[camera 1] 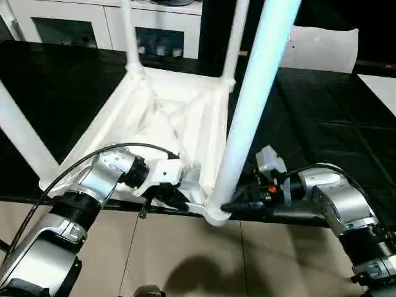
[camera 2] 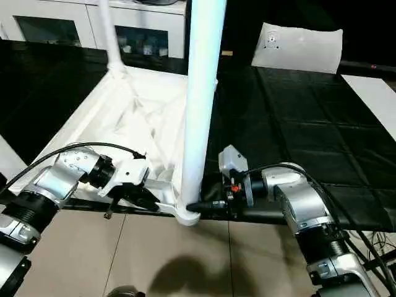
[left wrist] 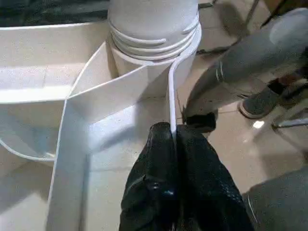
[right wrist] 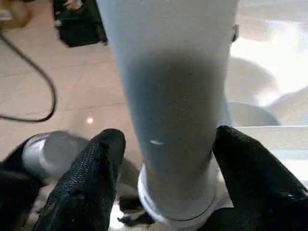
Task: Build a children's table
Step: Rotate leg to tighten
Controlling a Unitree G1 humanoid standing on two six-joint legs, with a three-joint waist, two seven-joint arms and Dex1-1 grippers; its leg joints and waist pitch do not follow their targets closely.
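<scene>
left end effector (left wrist: 174, 144) pinched on tabletop (camera 1: 167, 117) rim | right end effector (right wrist: 166, 159) open around leg (camera 1: 247, 117), lower centre | risk: leg tips if unseated

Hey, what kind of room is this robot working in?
Probably an indoor lab or workshop: a black work table on a beige tiled floor, a white cabinet with dark openings behind, and a white table top lying upside down for assembly.

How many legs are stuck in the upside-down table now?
4. One near leg stands in the corner socket by the right gripper; one at the near left corner; two far ones, left and right. None seems hidden.
</scene>
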